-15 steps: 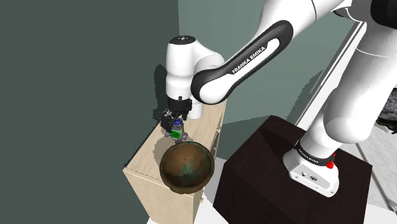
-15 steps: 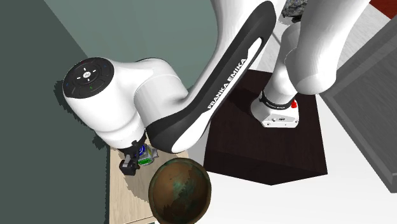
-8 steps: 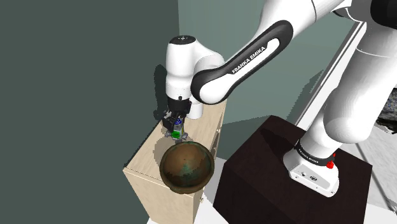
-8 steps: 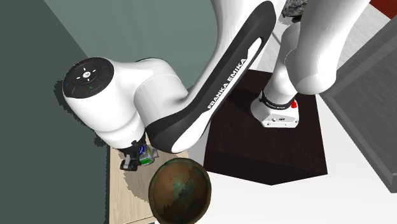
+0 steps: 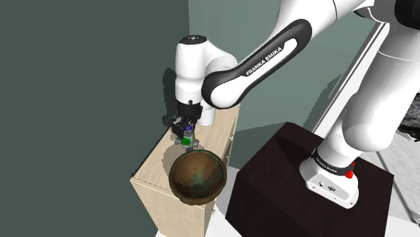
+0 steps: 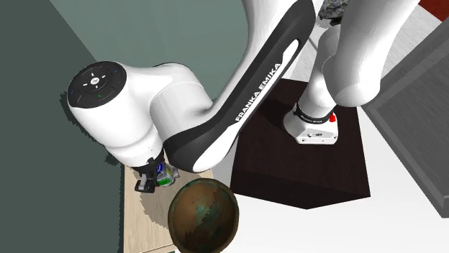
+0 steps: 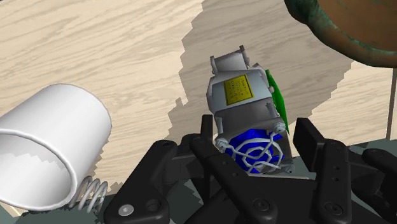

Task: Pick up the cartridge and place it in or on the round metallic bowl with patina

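Observation:
The cartridge [image 7: 247, 105] is a small grey block with a yellow label, a green side and a blue wire-caged end. It sits between my black fingers [image 7: 307, 135], which clasp it on both sides, so my gripper [image 7: 254, 137] is shut on it. In the shoulder view the gripper [image 5: 186, 137] points down over the wooden cabinet top [image 5: 153, 174], with the cartridge [image 5: 186, 141] at its tips. The round brown bowl with green patina [image 5: 196, 175] stands just in front of the gripper. It is also the bowl [image 6: 203, 215] in the second exterior view, close to the cartridge [image 6: 167, 175].
A white cylinder [image 7: 51, 149] stands on the wood beside the gripper, with a small metal spring [image 7: 95, 191] near it. The dark stand [image 5: 283, 175] is at the shoulder view's lower right. Grey-green walls close in behind the cabinet.
The fingers have closed onto the cartridge. The arm has since risen very slightly; the bowl has not moved.

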`<state>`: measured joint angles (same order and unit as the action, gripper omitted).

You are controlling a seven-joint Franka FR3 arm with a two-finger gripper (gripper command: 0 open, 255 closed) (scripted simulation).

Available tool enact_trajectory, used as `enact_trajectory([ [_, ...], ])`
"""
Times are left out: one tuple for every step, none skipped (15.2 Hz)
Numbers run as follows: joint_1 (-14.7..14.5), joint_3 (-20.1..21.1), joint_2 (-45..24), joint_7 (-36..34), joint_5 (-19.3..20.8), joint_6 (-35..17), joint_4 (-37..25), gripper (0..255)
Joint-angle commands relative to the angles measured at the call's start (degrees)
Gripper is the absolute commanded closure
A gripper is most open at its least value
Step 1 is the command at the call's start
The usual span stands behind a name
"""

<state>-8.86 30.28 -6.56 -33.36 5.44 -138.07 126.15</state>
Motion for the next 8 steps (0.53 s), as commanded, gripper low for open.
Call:
enact_trajectory([
  [0.14,0.15,0.95,0.56,-0.8,1.28,-0.48,255],
  [0.2,0.21,1.46,0.85,-1.22,2.0,-0.77,255],
  [0.26,0.26,1.95,1.14,-1.62,2.72,-1.07,255],
  [0.32,0.31,2.44,1.41,-2.0,3.44,-1.39,255],
  [0.36,0.34,2.91,1.67,-2.38,4.17,-1.72,255],
  [0.41,0.37,3.37,1.92,-2.73,4.9,-2.06,255],
  [0.45,0.39,3.81,2.16,-3.07,5.63,-2.41,255],
  [0.48,0.4,4.25,2.39,-3.39,6.36,-2.78,255],
])
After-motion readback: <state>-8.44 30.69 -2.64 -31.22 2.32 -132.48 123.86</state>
